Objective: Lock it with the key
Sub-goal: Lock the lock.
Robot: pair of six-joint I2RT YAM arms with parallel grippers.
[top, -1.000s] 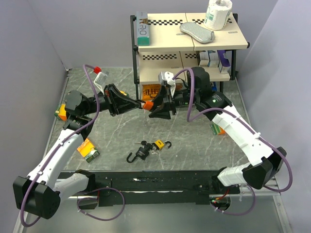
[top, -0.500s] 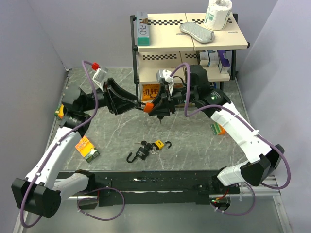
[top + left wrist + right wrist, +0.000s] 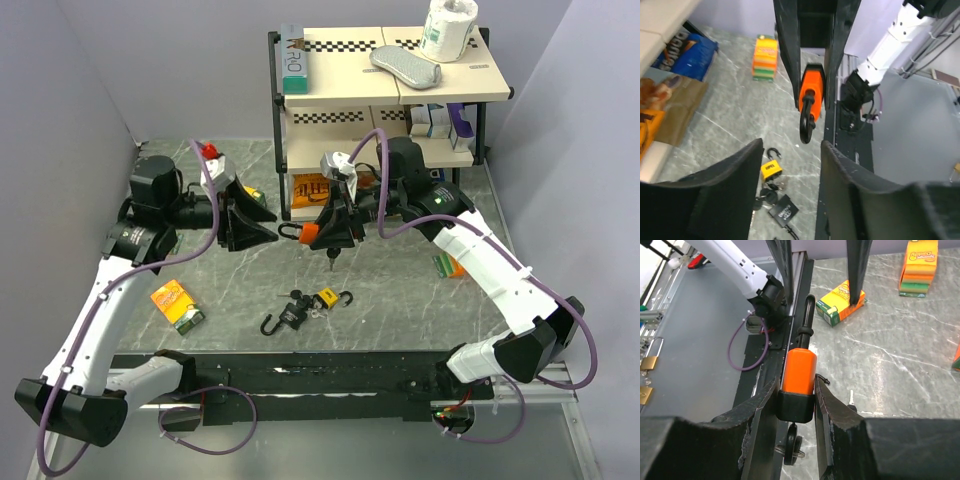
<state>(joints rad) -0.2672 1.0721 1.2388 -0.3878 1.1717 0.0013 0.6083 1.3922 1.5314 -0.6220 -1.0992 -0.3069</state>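
Above the table [image 3: 400,290] centre | orange padlock [image 3: 312,233] clamped between jaws of right gripper [image 3: 796,402], key [image 3: 330,256] hanging at its 6 o'clock, shackle [image 3: 288,232] seems open | left gripper [image 3: 790,152] is close by at 9 o'clock, jaws half open and empty | handover looks still under way; closing the shackle and turning the key remain
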